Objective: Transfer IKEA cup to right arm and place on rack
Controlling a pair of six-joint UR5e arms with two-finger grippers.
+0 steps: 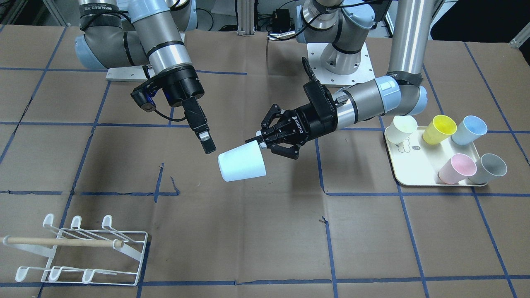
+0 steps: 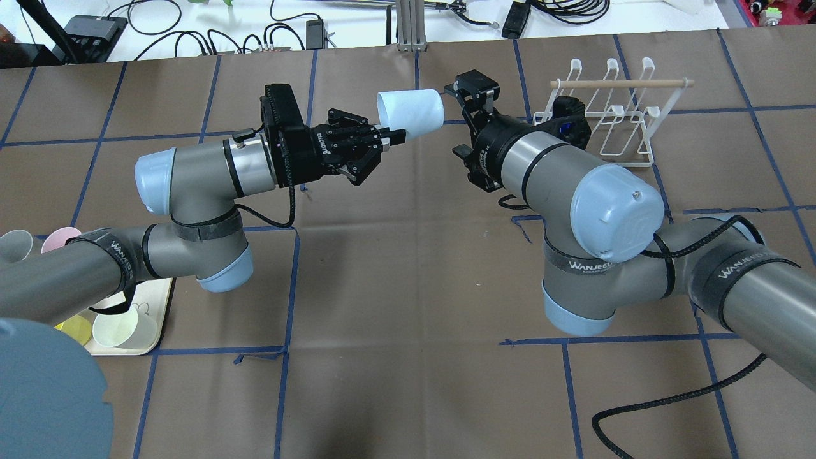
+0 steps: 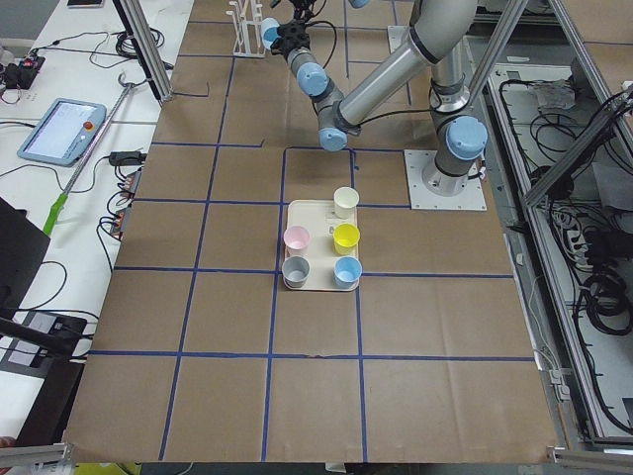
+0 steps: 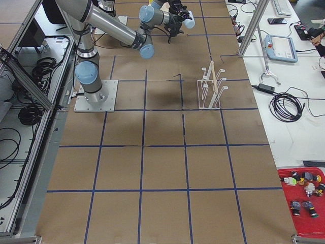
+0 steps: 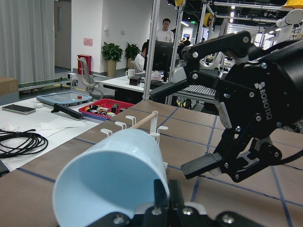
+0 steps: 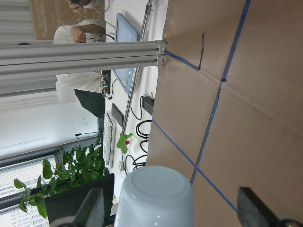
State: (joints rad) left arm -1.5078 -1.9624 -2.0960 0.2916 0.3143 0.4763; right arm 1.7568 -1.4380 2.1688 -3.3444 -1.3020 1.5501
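Front view: handover step, mid-air. Left gripper (image 1: pixel 260 140) is clamped on the pale-blue cup (image 1: pixel 242 162) at its rim end; right gripper (image 1: pixel 205 142) is just beside the base.
Overhead: rack (image 2: pixel 612 118) well apart from the cup.
Right wrist: cup base sits between spread fingers (image 6: pixel 92 208), untouched.
Next, probably: right advances and closes, left lets go.

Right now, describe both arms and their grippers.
Both arms are silver-grey with pale-blue joint caps and black WANJEED straps. The left arm ends in the left gripper, chunky black with white ROBOTIQ lettering. The right arm ends in the right gripper, black with long slim fingers.
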